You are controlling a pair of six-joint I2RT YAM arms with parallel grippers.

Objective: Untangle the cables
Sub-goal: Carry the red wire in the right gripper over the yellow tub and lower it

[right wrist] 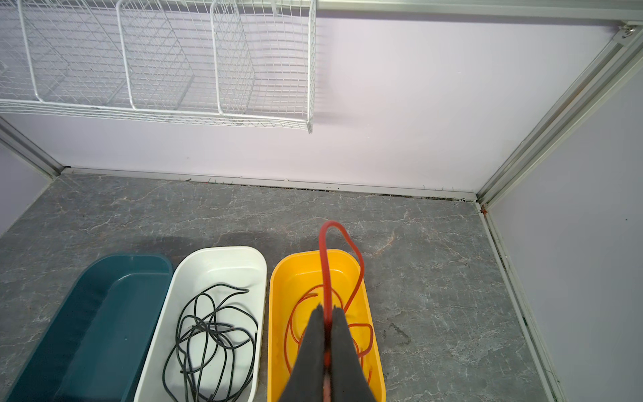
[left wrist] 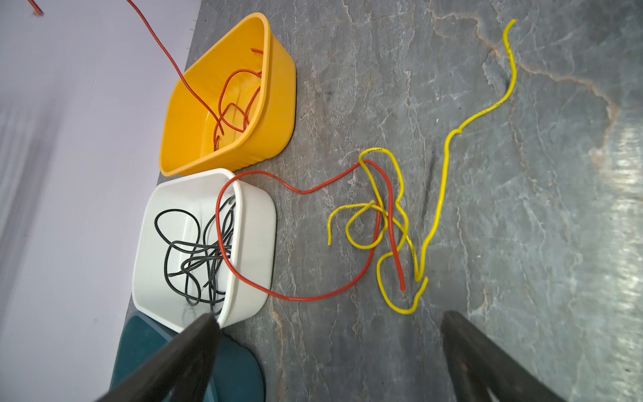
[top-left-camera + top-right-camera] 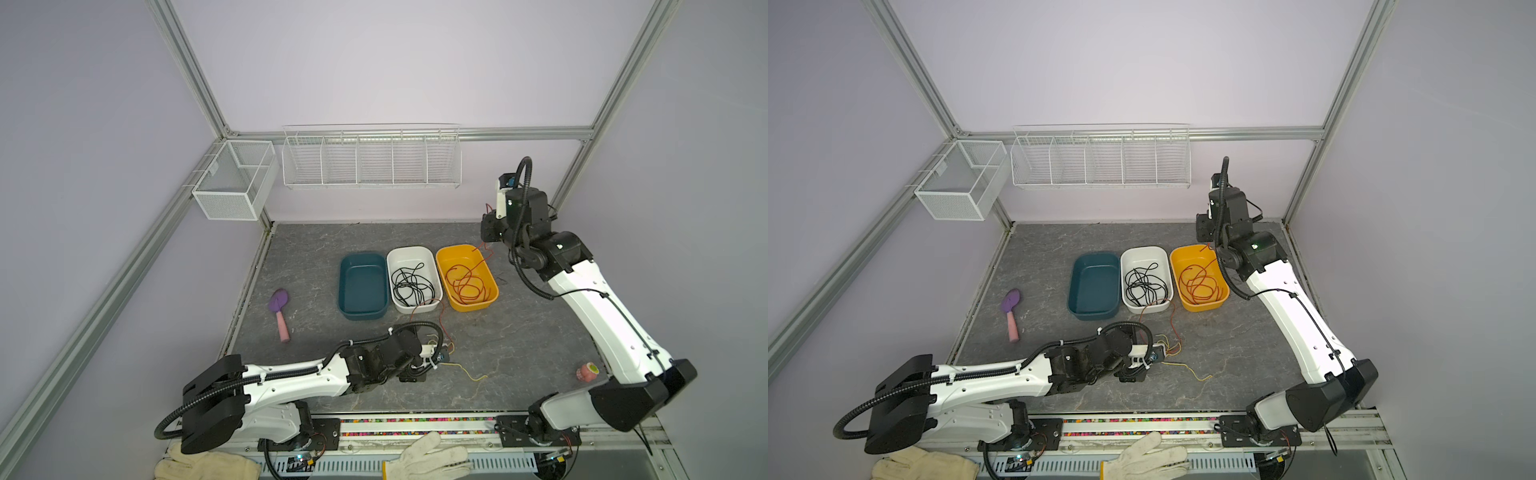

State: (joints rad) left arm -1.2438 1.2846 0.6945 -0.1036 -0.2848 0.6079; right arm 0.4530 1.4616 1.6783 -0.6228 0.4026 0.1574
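Top views, both of them, start at the front edge: two pale work gloves (image 3: pixel 208 465) (image 3: pixel 428 457). On the grey table (image 3: pixel 519 345) just past them lie one purple brush with a pink handle (image 3: pixel 279 309) on the left and one small pink toy (image 3: pixel 587 371) on the right.

Over to the left wrist view. The left gripper (image 2: pixel 328 315) has its jaws spread wide and holds nothing. Just beyond the fingertips, clear of them, sits the knot: yellow cables (image 2: pixel 436 215), too twisted to count, with one loose red cable (image 2: pixel 302 191) threaded through. That red one runs off and loops over the rim of the white tub (image 2: pixel 254 236).

Three tubs stand in a row, nearly touching: one teal tub (image 3: pixel 361 313) with no cable in it, the white one with the black cables (image 3: pixel 409 286), and one yellow tub (image 2: pixel 278 115) with red coils.

The right gripper (image 1: pixel 327 309) hangs over the yellow tub's far end, jaws pinched tight on a held red cable (image 1: pixel 325 264). It arches past the fingertips and drops back into that tub.

On the back walls are two white wire baskets (image 3: pixel 235 178) (image 3: pixel 370 160).
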